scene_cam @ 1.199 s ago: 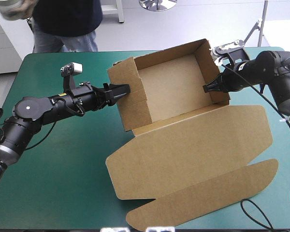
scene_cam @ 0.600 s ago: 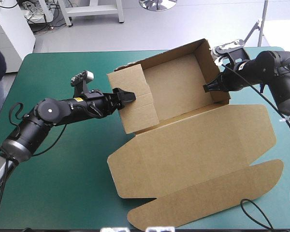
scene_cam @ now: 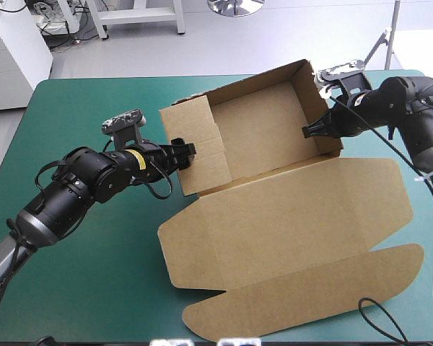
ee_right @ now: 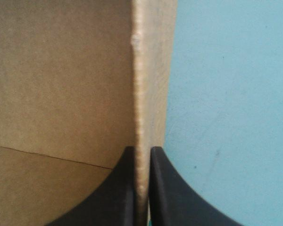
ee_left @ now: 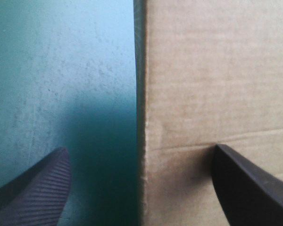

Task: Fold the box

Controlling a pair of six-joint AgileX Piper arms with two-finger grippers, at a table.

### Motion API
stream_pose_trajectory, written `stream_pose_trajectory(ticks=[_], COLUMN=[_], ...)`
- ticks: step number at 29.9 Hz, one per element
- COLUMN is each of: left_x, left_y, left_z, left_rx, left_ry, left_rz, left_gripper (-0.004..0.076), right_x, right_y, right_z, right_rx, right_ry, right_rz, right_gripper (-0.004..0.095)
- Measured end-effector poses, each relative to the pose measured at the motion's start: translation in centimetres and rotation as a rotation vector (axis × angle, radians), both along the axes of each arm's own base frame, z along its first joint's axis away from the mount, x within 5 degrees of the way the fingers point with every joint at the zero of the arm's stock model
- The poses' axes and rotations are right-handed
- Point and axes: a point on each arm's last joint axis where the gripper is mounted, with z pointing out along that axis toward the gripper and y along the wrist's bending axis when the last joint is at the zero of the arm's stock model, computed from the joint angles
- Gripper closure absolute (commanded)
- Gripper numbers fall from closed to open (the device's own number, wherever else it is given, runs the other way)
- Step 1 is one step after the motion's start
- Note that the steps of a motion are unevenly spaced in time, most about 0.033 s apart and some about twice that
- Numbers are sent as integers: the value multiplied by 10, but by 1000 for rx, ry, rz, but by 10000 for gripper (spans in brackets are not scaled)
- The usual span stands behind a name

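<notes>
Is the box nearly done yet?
Partly. Done: the brown box has its walls up, like a tray. In hand: the right claw pinches the right wall; the left claw is open at the left wall. Left: the lid lies flat on the table.

The table [scene_cam: 94, 288], under its teal-green cover [scene_cam: 79, 108], carries the brown box [scene_cam: 274, 231] (a single cut sheet of board, partly stood up). Its tray [scene_cam: 260, 130] sits toward the far right of the top, walls raised, one corner close to the far edge. From the tray's near side the lid [scene_cam: 325, 194] lies flat on the cover, spreading toward the near edge. The lid's long rounded flap [scene_cam: 310, 299] lies flat as well, nearest that edge.
</notes>
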Motion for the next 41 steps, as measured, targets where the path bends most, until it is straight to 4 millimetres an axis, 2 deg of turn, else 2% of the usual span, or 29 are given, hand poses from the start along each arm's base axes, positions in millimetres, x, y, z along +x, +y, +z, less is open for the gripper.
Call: stream_pose_trajectory(ticks=[7, 11, 30, 32, 35, 38, 41], left_x=[9, 11, 14, 14, 14, 14, 13], left_y=[-4, -6, -8, -8, -8, -9, -8], left_z=[-12, -15, -14, -14, -14, -15, -15], left_rx=[53, 57, 34, 32, 18, 2, 9], left_ry=[56, 65, 33, 33, 43, 57, 64], left_rz=[9, 12, 7, 9, 20, 24, 27], left_gripper=[141, 141, 147, 191, 323, 499, 724], right_x=[-9, -14, -22, -22, -22, -22, -21], right_y=[36, 46, 45, 45, 45, 45, 44], right_z=[1, 1, 9, 9, 9, 9, 8], right_rx=[-64, -54, -38, -38, -38, -40, -53], right_ry=[-41, -36, -52, -52, -52, -52, -55], right_rz=[28, 48, 45, 45, 45, 45, 42], right_gripper=[909, 909, 909, 909, 909, 909, 909])
